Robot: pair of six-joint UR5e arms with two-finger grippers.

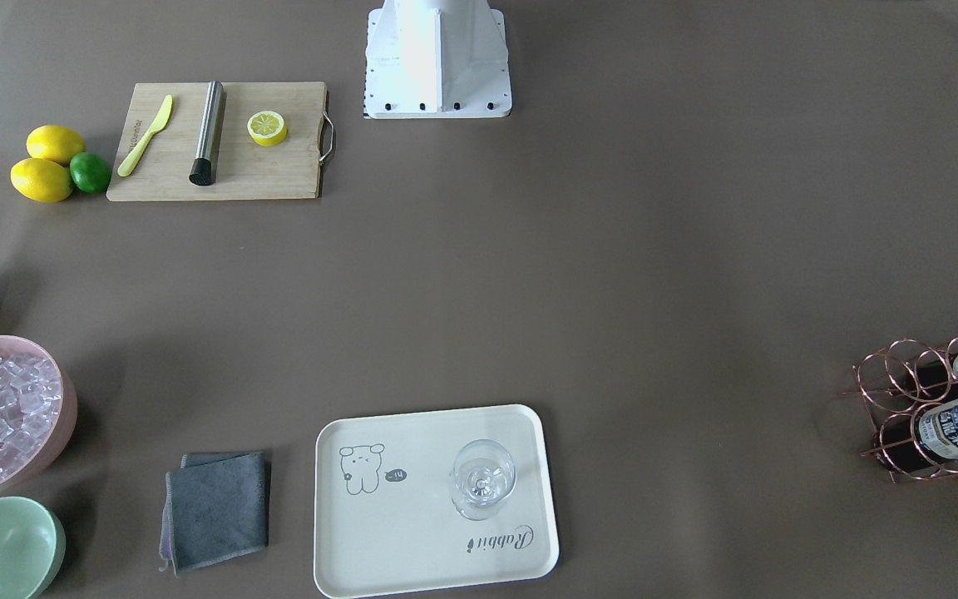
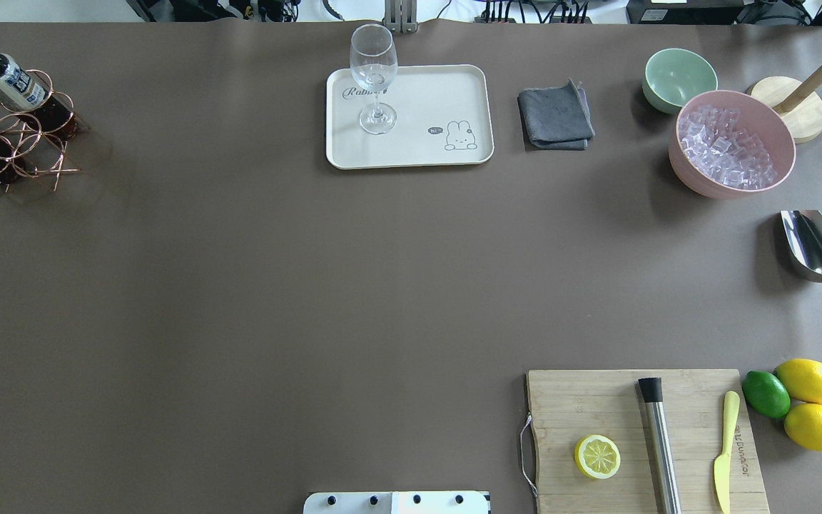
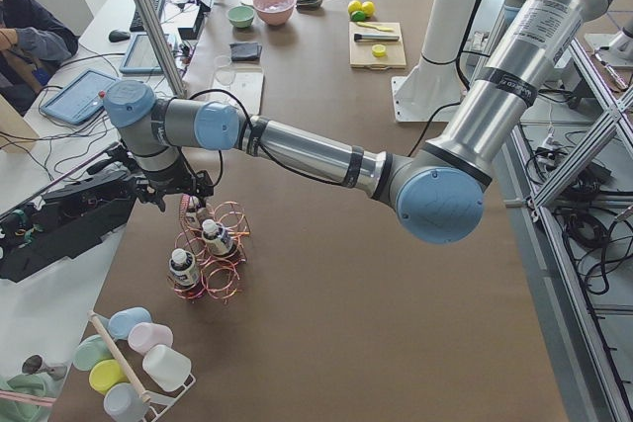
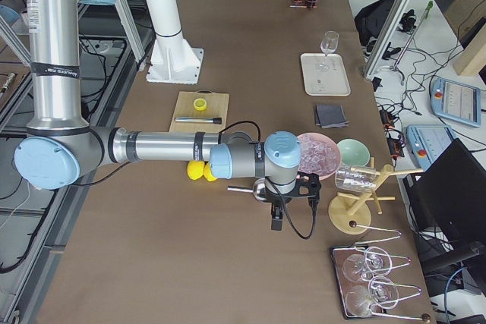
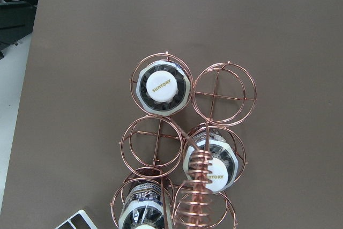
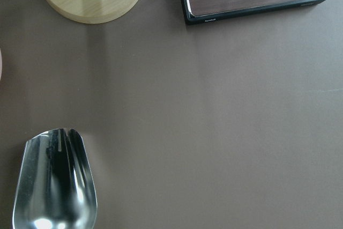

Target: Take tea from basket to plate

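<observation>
The rose-gold wire basket [image 5: 161, 148] stands at the table's left end and also shows in the overhead view [image 2: 18, 143] and the front view [image 1: 903, 391]. Three tea bottles with white caps sit in its cells [image 5: 162, 85] [image 5: 214, 174] [image 5: 140, 213]. My left gripper [image 3: 188, 205] hangs just above the basket; it is open. The cream plate [image 2: 425, 100] [image 1: 412, 532] lies at the far middle, with a stemmed glass [image 2: 374, 78] standing on it. My right gripper [image 4: 277, 221] hovers over a steel scoop [image 6: 53, 186]; it is open.
A cutting board [image 2: 646, 435] carries a lemon half, a steel muddler and a yellow knife, with lemons and a lime [image 2: 803, 400] beside it. A pink ice bowl [image 2: 732, 143], a green bowl [image 2: 678, 75] and a grey cloth [image 2: 555, 114] lie right of the plate.
</observation>
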